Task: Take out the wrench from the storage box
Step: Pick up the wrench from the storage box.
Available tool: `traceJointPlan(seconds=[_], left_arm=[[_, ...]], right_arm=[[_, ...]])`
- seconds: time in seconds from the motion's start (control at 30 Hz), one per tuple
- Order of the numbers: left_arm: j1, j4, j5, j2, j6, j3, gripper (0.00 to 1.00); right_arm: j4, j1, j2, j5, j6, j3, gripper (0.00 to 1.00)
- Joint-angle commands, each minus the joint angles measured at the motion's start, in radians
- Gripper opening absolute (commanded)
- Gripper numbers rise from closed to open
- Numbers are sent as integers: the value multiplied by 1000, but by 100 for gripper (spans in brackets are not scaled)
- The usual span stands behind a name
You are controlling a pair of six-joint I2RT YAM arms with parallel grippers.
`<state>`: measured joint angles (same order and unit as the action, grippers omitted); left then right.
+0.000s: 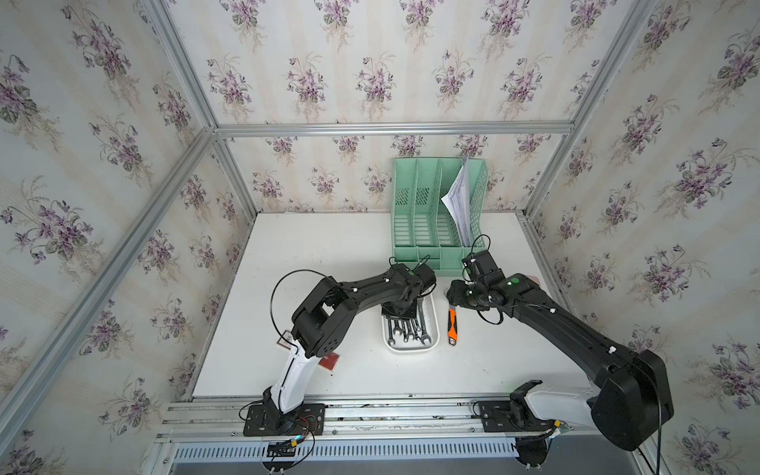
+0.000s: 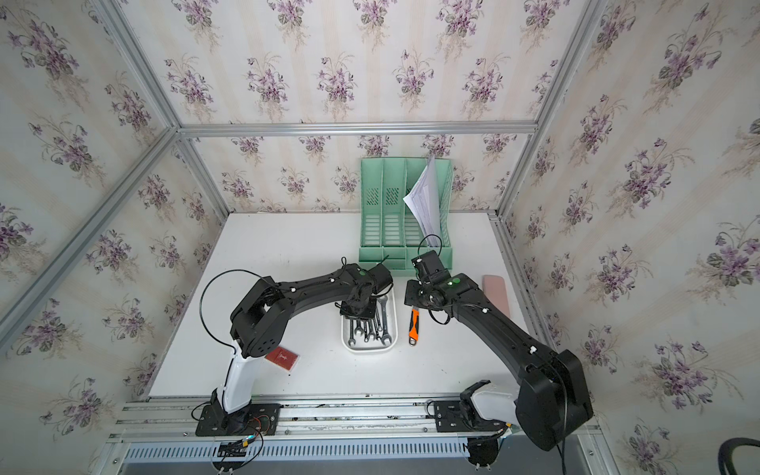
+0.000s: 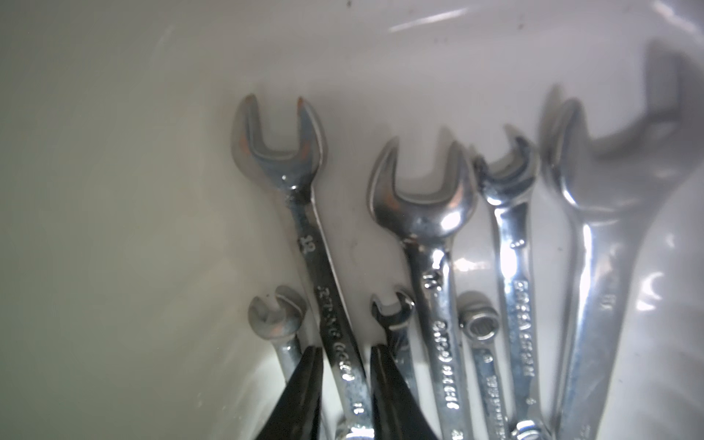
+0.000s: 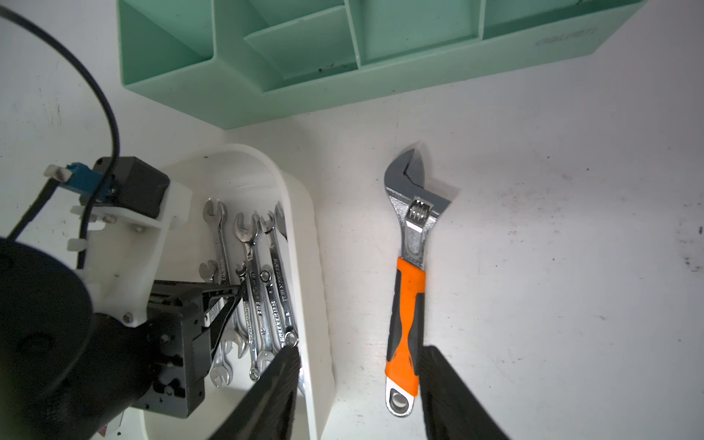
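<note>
The white storage box (image 1: 411, 349) (image 2: 368, 349) lies mid-table and holds several chrome wrenches (image 1: 411, 331). My left gripper (image 1: 398, 316) reaches down into it. In the left wrist view its black fingers (image 3: 310, 381) stand on both sides of the shaft of one wrench (image 3: 316, 266) stamped 12, and the left gripper (image 3: 344, 348) is part open around that wrench. The wrench lies low against the box floor (image 3: 114, 228). My right gripper (image 4: 360, 350) hangs open over the table, one finger above the box wall (image 4: 312, 266), the other beside an orange-handled adjustable wrench (image 4: 409, 304) (image 1: 452, 325).
A mint-green file organizer (image 1: 436, 230) with papers (image 1: 458, 197) stands right behind the box. A red card box (image 2: 281, 357) lies by the left arm, and a pink case (image 2: 495, 290) lies near the right edge.
</note>
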<state>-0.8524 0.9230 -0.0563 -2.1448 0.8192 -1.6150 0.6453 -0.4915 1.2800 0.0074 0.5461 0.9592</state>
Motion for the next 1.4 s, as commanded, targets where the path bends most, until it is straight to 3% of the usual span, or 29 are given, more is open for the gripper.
traceJointPlan(seconds=[0.0,0.33,0.8,1.37], left_arm=[[11,14,7,-1,1,18,29],[54,22,-18,19,-91,41,31],[41,42,6,-62,-61,-35,29],[34,68,-13,-87,-74,-75,15]], right_arm=[[-10,-1,-4,0,0,-6,56],[-7,-1,-5,2,-1,-9,56],[2,-1,11,-6,-1,-3,57],[11,-1,26,-12,-6,-6,57]])
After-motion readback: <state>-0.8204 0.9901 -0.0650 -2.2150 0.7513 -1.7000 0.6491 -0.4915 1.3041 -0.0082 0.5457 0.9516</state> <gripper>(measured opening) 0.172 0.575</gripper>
